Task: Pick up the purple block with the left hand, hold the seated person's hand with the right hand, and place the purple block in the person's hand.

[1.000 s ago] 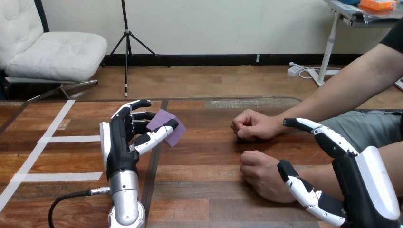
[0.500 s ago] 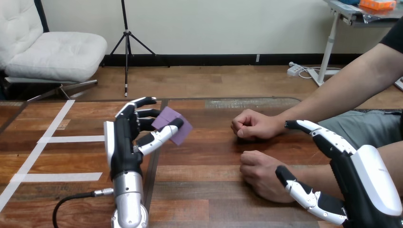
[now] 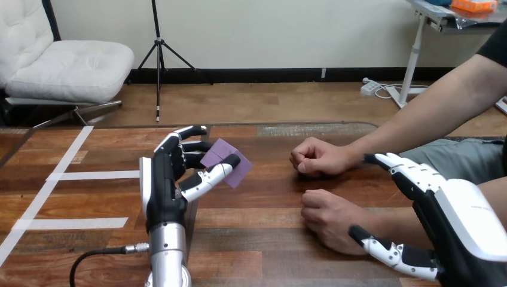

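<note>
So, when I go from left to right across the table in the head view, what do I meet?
Tape → left hand → block held in its fingers → person's far hand → right hand. The person's near hand overlaps, so it is left out.

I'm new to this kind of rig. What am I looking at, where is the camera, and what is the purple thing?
This is a humanoid robot seen from a camera on its own head, looking down across a wooden table. The two black-and-white machine hands coming in from the bottom edge are the robot's own. Its left hand has its fingers and thumb curled round a purple block, apparently lifted off the table. Its right hand is open beside the wrist of the person's nearer hand, not closed round it. The person sits at the right. The person's farther hand also rests on the table, curled and empty. White tape strips mark the table's left part.
</note>
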### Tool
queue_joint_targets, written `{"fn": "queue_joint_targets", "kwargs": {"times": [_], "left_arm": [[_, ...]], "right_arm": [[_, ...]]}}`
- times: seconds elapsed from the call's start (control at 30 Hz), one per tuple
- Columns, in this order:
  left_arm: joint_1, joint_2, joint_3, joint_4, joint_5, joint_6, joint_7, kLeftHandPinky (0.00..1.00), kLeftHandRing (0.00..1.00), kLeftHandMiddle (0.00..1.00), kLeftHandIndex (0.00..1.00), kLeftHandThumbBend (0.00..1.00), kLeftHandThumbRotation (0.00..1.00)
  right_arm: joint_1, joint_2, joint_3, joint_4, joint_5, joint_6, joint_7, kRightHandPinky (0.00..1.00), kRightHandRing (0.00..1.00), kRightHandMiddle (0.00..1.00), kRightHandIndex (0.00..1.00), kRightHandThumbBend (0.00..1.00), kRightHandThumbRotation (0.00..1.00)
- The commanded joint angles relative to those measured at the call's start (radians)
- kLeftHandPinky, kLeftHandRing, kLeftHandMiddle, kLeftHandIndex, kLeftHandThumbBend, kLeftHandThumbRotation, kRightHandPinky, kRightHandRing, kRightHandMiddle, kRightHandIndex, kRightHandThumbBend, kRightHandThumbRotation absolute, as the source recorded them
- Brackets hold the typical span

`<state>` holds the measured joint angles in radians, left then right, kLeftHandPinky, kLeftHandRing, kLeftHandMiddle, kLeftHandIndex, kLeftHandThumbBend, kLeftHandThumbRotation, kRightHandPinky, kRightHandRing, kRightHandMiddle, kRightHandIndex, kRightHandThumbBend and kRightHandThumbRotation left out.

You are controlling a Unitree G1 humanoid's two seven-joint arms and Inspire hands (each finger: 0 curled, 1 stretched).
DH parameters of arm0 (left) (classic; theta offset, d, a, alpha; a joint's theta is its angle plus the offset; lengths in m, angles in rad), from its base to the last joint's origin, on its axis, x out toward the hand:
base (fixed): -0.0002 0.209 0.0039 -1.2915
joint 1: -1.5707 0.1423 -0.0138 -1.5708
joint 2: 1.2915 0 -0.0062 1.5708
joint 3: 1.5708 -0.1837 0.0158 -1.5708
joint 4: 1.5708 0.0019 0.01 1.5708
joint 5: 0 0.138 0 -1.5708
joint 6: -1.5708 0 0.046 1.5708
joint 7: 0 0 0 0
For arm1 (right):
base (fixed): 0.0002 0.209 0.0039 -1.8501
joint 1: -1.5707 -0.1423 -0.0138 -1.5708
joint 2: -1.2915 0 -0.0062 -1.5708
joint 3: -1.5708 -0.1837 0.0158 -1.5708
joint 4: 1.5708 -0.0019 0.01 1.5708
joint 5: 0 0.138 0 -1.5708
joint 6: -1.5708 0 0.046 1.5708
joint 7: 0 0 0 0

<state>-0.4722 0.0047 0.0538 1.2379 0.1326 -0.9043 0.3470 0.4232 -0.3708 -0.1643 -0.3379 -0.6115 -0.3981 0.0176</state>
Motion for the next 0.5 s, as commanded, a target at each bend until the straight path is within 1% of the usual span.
{"fn": "queue_joint_targets", "kwargs": {"times": [0.0, 0.07, 0.23, 0.47], "left_arm": [[-0.018, -0.001, -0.003, -0.069, 0.003, -0.049, -0.008, 0.56, 0.49, 0.51, 0.63, 0.72, 0.0], [-0.012, -0.004, -0.002, -0.073, 0.0, -0.06, -0.018, 0.56, 0.49, 0.51, 0.63, 0.72, 0.0], [-0.002, -0.015, 0.005, -0.081, -0.019, -0.069, -0.044, 0.56, 0.49, 0.51, 0.64, 0.71, 0.0], [0.011, -0.028, 0.014, -0.093, -0.047, -0.081, -0.087, 0.57, 0.49, 0.52, 0.64, 0.72, 0.0]], "right_arm": [[-0.068, -0.05, -0.027, -0.068, -0.031, 0.047, 0.034, 0.97, 0.93, 0.92, 0.89, 0.66, 0.34], [-0.078, -0.072, -0.03, -0.069, -0.045, 0.071, 0.059, 0.97, 0.93, 0.91, 0.89, 0.68, 0.33], [-0.097, -0.104, -0.029, -0.067, -0.063, 0.114, 0.096, 0.96, 0.92, 0.91, 0.89, 0.71, 0.29], [-0.127, -0.148, -0.016, -0.049, -0.11, 0.155, 0.123, 0.93, 0.9, 0.89, 0.87, 0.75, 0.24]]}}
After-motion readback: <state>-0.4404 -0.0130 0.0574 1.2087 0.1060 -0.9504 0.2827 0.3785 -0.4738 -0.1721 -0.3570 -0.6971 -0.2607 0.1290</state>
